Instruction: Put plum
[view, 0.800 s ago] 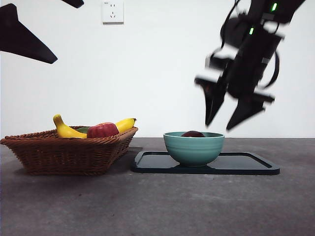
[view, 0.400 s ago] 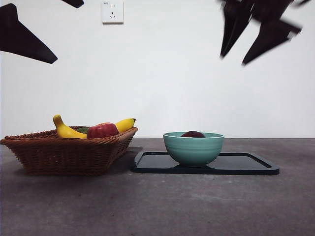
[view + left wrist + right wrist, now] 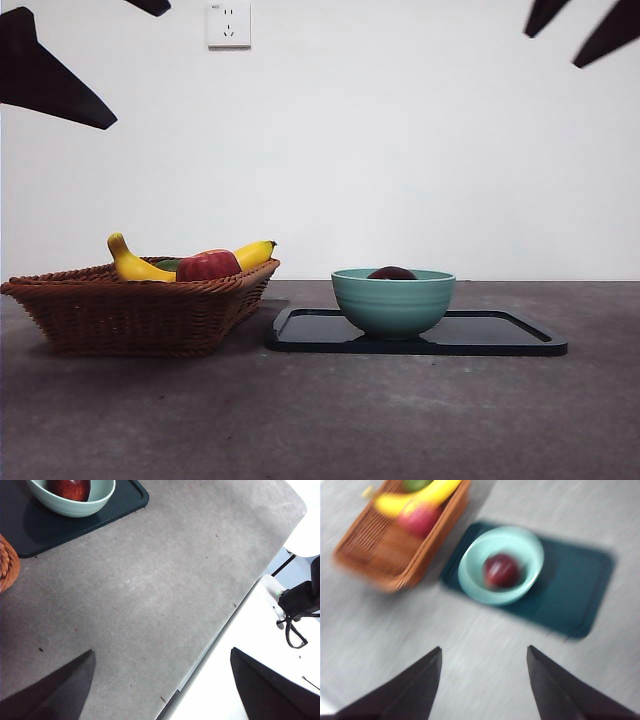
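Item: smooth dark maroon plum (image 3: 501, 570), resting inside the pale green ceramic bowl (image 3: 393, 301) on the black tray (image 3: 500, 335); my right jaws (image 3: 484, 680) apart and empty, high above; clear away upward, leaving bowl untouched.

The scene is viewed from the front by a low camera set at about table height, facing level across the table (image 3: 320, 420) toward a white wall — the bowl (image 3: 393, 300), the tray (image 3: 500, 335) and the basket (image 3: 140, 305) are seen side-on, near and large. From the left wrist the table is looked down on at a slant from high up, past its edge; only a corner of the tray and part of the bowl are caught. From the right wrist a blurred, steep downward view is given from well above. Bowl, tray and basket are shared by all three views — the basket barely in the left wrist's.
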Robot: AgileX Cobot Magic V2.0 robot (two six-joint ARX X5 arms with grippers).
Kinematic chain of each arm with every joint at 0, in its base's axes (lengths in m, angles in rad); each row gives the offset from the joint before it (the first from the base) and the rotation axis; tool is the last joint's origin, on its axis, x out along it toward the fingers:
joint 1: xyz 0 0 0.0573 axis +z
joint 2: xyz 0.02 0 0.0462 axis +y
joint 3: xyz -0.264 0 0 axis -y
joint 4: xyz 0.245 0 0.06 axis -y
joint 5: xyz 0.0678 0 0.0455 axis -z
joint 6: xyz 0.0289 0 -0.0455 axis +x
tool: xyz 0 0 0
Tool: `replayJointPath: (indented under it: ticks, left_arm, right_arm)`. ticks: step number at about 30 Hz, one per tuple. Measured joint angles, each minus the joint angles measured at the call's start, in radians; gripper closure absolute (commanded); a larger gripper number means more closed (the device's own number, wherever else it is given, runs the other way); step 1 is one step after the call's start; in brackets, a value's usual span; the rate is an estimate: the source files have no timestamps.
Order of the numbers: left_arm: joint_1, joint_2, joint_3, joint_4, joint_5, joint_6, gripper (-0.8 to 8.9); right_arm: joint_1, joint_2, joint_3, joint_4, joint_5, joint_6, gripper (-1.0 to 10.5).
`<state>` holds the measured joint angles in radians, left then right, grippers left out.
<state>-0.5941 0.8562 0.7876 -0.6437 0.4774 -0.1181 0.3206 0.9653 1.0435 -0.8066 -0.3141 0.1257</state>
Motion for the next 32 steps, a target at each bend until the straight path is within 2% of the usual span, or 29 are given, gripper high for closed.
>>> replayJointPath:
  ticks: [5, 11, 18, 32]
  left_arm:
    - [0.0, 0.0, 0.0, 0.002, 0.0, 0.0, 3.81]
    - [0.0, 0.0, 0.0, 0.003, 0.0, 0.0, 3.81]
    - [0.0, 0.0, 0.0, 0.003, 0.0, 0.0, 3.81]
    - [0.0, 0.0, 0.0, 0.003, 0.0, 0.0, 3.81]
  right_arm:
    - [0.0, -0.181, -0.154, -0.002, -0.107, 0.0, 6.7]
    - [0.0, -0.323, -0.278, -0.004, -0.157, 0.0, 6.7]
    - [0.0, -0.389, -0.316, -0.017, -0.163, 0.0, 6.7]
    - [0.0, -0.392, -0.316, -0.017, -0.163, 0.0, 6.7]
